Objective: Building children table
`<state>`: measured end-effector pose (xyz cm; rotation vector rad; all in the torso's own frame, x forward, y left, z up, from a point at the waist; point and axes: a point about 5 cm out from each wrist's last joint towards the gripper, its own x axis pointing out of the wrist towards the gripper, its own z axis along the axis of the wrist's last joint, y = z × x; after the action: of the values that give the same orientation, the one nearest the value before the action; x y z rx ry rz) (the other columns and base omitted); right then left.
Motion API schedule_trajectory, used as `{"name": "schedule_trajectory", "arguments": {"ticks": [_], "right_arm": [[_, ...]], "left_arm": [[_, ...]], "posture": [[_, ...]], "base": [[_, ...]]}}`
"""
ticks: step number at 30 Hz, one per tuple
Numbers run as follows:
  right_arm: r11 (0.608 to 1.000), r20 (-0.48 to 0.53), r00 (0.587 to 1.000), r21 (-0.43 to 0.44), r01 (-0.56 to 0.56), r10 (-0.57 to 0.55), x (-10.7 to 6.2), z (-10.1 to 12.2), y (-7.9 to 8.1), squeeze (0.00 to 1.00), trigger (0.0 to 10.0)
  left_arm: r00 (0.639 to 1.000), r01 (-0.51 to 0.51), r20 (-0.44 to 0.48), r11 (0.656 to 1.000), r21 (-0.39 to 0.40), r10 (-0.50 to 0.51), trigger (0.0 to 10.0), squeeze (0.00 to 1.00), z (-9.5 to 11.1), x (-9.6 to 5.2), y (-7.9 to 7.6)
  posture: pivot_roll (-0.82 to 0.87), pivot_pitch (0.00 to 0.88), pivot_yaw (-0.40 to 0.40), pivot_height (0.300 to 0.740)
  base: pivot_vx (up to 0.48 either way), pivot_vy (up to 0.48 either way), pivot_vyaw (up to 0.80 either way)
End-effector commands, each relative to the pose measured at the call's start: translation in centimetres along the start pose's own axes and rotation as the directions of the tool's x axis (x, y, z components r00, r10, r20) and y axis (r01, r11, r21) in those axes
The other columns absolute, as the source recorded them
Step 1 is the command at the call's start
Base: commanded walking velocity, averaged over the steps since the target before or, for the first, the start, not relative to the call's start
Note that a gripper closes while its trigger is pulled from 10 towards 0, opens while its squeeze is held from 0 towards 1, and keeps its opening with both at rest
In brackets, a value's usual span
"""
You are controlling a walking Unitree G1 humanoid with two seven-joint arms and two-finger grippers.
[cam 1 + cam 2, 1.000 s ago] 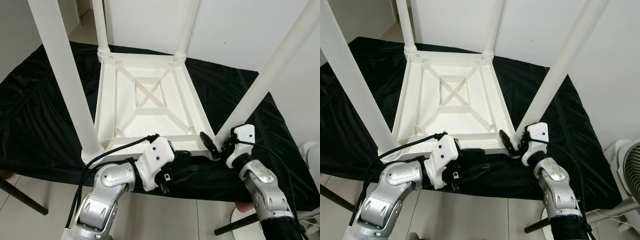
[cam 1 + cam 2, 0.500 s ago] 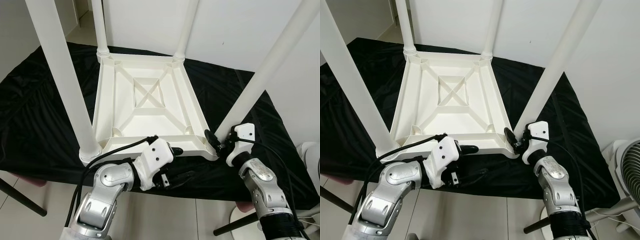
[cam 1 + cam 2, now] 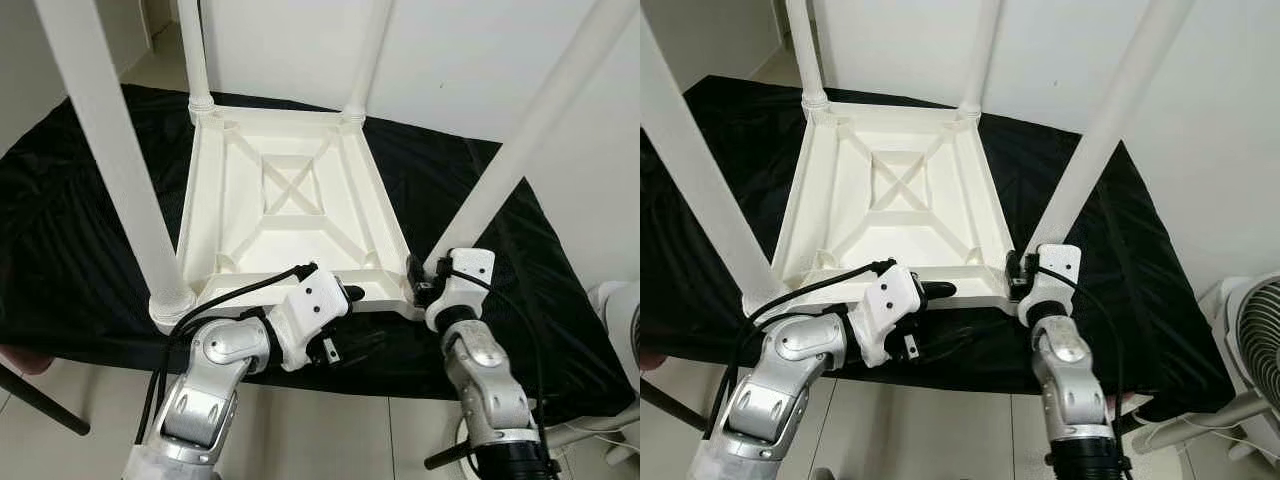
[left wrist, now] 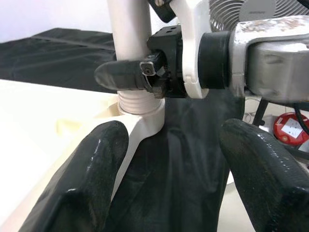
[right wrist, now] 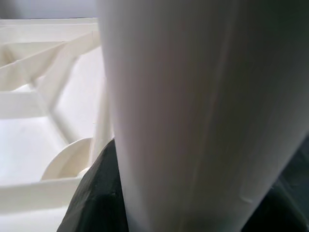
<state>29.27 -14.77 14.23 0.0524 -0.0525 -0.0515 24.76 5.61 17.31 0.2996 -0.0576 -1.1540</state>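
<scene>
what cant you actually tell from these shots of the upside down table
- Tops of all four legs: cut off by the upper edge of both eye views, e.g. near-right leg.
- Right pincer: one finger lies against that leg's base; the other shows on the leg's far side, but how firm the grip is stays unclear.
- Right wrist view: blurred leg up close blocks the joint.
- Table top: face-down on the black cloth, its upper face hidden.
- Left pincer: open at the near rim.

The upside-down table (image 3: 290,215) is creamy white all over, and so are its four legs (image 3: 110,160). It sits on a plain black cloth (image 3: 60,230). Both arms are shiny silver with white wrists and black fingers (image 4: 94,179). At four o'clock stands a white fan (image 3: 1255,345). The wall (image 3: 460,60) is white, the floor (image 3: 940,440) pale grey.
</scene>
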Motion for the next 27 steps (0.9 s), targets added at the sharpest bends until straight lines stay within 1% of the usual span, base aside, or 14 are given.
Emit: {"name": "schedule_trajectory", "arguments": {"ticks": [1, 2, 4, 7, 8, 9, 14, 16, 18, 19, 21, 23, 25, 27], "right_arm": [[0.997, -0.072, 0.995, -0.026, 0.07, -0.072, -0.6, -1.2, 0.1, 0.0, 10.0], [0.997, -0.072, 0.995, -0.026, 0.07, -0.072, -0.6, -1.2, 0.1, 0.0, 10.0], [0.986, -0.089, 0.982, 0.006, 0.168, -0.167, -1.1, -1.5, 0.6, 0.0, 10.0], [0.994, -0.099, 0.989, 0.018, 0.11, -0.108, -1.1, -1.4, 1.8, 0.0, 10.0], [0.994, -0.085, 0.991, 0.026, 0.102, -0.1, -1.1, -1.2, 1.8, 1.0, 10.0], [0.995, -0.073, 0.994, 0.046, 0.089, -0.086, -1.1, -1.0, 1.8, 1.0, 10.0], [0.998, -0.046, 0.997, 0.012, 0.065, -0.064, -0.9, -0.7, 1.2, 1.0, 10.0], [0.995, -0.027, 0.995, 0.026, -0.095, 0.096, -0.6, -0.7, 1.0, 0.97, 10.0], [0.991, -0.023, 0.991, 0.026, -0.132, 0.133, -0.6, -0.7, 0.9, 0.97, 10.0], [0.987, -0.015, 0.986, -0.006, -0.163, 0.163, -0.5, -0.5, 0.1, 0.0, 10.0], [0.981, -0.006, 0.982, -0.039, -0.191, 0.191, -0.2, -0.3, -1.1, 0.0, 10.0], [0.979, -0.004, 0.98, -0.046, -0.198, 0.198, -0.2, -0.2, -1.3, 0.0, 10.0], [0.957, 0.002, 0.96, -0.078, -0.28, 0.281, 0.4, 0.2, -2.2, 0.0, 10.0], [0.948, 0.002, 0.952, -0.091, -0.306, 0.307, 0.6, 0.3, -2.5, 0.0, 10.0]], "left_arm": [[0.973, -0.23, 0.004, 0.973, 0.01, 0.23, 10.0, 0.0, 0.1, 0.2, 1.2], [0.973, -0.23, 0.004, 0.973, 0.01, 0.23, 10.0, 0.0, 0.1, 0.2, 1.2], [0.971, -0.239, 0.01, 0.971, -0.018, 0.24, 10.0, 0.0, 0.1, 0.2, 1.3], [0.967, -0.255, 0.012, 0.967, -0.005, 0.255, 10.0, 0.0, 0.2, 0.3, 1.6], [0.966, -0.258, 0.011, 0.966, -0.004, 0.258, 10.0, 0.0, 0.2, 0.3, 1.6], [0.966, -0.26, 0.011, 0.966, -0.002, 0.26, 10.0, 0.0, 0.1, 0.3, 1.6], [0.965, -0.262, 0.009, 0.965, 0.009, 0.262, 10.0, 0.0, 0.1, 0.2, 1.6], [0.963, -0.27, 0.001, 0.963, 0.019, 0.27, 10.0, 0.0, 0.0, 0.1, 1.8], [0.962, -0.272, -0.001, 0.962, 0.021, 0.272, 10.0, 0.0, 0.0, 0.1, 1.8], [0.962, -0.273, -0.005, 0.962, 0.022, 0.274, 10.0, 0.0, 0.0, 0.1, 1.8], [0.962, -0.274, -0.007, 0.961, 0.021, 0.274, 10.0, 0.0, 0.0, 0.1, 1.8], [0.962, -0.274, -0.007, 0.961, 0.021, 0.274, 10.0, 0.0, 0.0, 0.1, 1.7], [0.959, -0.281, -0.012, 0.959, 0.022, 0.282, 10.0, 0.0, -0.1, 0.0, 1.7], [0.959, -0.284, -0.015, 0.959, 0.023, 0.284, 10.0, 0.0, -0.1, 0.0, 1.7]], "posture": [[-0.01, 0.067, -0.115, 0.74], [-0.01, 0.067, -0.115, 0.74], [-0.01, 0.058, -0.117, 0.74], [0.0, 0.049, -0.118, 0.74], [0.0, 0.049, -0.118, 0.74], [0.0, 0.045, -0.119, 0.74], [0.0, 0.042, -0.116, 0.74], [0.0, 0.044, -0.114, 0.74], [0.0, 0.044, -0.114, 0.74], [-0.01, 0.051, -0.107, 0.74], [-0.01, 0.055, -0.106, 0.74], [-0.01, 0.055, -0.106, 0.74], [-0.01, 0.054, -0.107, 0.74], [-0.01, 0.053, -0.106, 0.74]], "base": [[0.0, 0.0, 0.0], [0.0, 0.0, 0.0], [0.0, 0.0, 0.0], [0.0, 0.0, 0.0], [0.0, 0.0, 0.0], [0.0, 0.0, 0.0], [0.0, 0.0, 0.0], [0.0, 0.0, 0.0], [0.0, 0.0, 0.0], [0.0, 0.0, 0.0], [0.0, 0.0, 0.0], [0.0, 0.0, 0.0], [0.0, 0.0, 0.0], [0.0, 0.0, 0.0]]}}
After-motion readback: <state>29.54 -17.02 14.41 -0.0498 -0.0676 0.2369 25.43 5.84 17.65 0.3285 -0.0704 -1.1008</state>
